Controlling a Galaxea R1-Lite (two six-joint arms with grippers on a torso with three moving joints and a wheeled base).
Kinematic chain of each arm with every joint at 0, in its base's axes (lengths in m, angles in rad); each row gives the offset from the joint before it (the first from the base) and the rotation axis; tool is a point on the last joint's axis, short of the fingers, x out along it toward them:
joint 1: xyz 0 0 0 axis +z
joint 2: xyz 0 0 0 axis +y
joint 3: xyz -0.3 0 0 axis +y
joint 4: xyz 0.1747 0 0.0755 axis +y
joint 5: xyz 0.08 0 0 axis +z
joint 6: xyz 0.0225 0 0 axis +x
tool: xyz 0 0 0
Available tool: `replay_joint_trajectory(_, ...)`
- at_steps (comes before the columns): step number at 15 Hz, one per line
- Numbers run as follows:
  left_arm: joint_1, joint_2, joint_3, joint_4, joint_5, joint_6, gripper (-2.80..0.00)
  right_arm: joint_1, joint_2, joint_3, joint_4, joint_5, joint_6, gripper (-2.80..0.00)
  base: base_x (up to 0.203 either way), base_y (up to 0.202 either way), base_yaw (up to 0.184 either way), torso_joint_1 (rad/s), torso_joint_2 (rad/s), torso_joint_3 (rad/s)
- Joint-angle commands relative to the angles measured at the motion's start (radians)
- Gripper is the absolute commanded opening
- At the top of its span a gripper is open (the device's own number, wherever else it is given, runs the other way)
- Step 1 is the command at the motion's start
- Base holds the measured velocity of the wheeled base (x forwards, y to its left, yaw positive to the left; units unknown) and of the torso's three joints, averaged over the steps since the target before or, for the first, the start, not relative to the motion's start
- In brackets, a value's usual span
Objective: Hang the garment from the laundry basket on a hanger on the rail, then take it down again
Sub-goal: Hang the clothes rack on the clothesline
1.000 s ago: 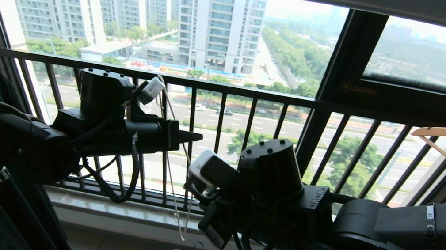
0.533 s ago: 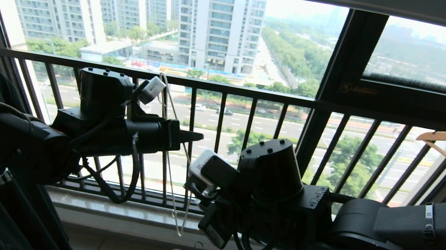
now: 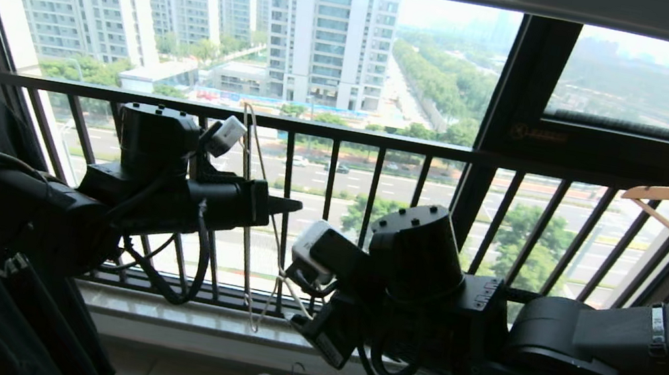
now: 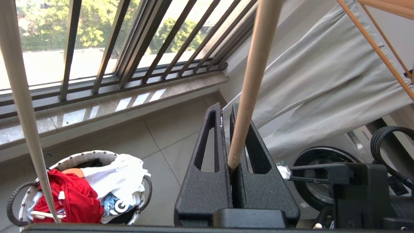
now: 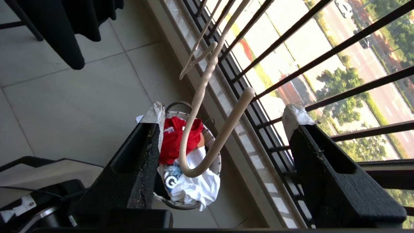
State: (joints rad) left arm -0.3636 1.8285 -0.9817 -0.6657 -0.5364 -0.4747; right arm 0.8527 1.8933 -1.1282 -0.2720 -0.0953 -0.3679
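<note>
the hanger (image 4: 249, 81) is pinched in the left tool (image 4: 231, 136), held up in front of the window railing (image 3: 343, 133). the right tool (image 5: 223, 129) is spread around its hook, none of it gripped. the garment (image 4: 69, 197) is seen bundled in the laundry basket (image 4: 97, 155) on the floor, likely to be fetched next.

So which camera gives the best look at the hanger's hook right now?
The right wrist view: the hanger shows its whole curved hook between the open fingers of the right gripper. The left wrist view shows only two straight wires, one clamped in the shut left gripper. The head view shows thin wires against the window railing.
</note>
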Motion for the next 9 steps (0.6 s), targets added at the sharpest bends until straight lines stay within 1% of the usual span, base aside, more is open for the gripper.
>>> replay_joint_trajectory(1,0.001,0.001,-0.002,-0.005,-0.004,-0.004,-2.80,-0.017,-0.016,0.016,-0.001,-0.001,-0.002,0.00,0.000,0.000,0.000,0.000,0.00,0.000)
replay_joint_trajectory(2,0.002,0.000,-0.005,-0.005,-0.002,-0.007,-2.80,-0.033,-0.029,0.034,-0.001,-0.001,0.002,0.00,0.000,0.000,0.000,0.000,0.00,0.000)
replay_joint_trajectory(4,0.009,0.000,-0.012,-0.005,-0.002,-0.019,-2.80,-0.051,-0.067,0.070,-0.001,0.000,0.050,0.00,0.000,0.000,0.000,0.000,0.00,0.000)
replay_joint_trajectory(5,0.014,0.000,-0.022,-0.005,-0.002,-0.043,-2.80,-0.062,-0.093,0.096,-0.001,0.000,0.069,0.00,0.000,0.000,0.000,0.000,0.00,0.000)
replay_joint_trajectory(8,0.023,0.008,-0.060,-0.003,-0.003,-0.146,-2.80,-0.103,-0.182,0.191,-0.004,0.009,0.114,0.00,0.000,0.000,0.000,0.000,0.00,0.000)
replay_joint_trajectory(9,0.025,0.011,-0.072,-0.003,-0.002,-0.176,-2.80,-0.114,-0.212,0.227,-0.014,0.015,0.131,-2.80,0.000,0.000,0.000,0.000,0.00,0.000)
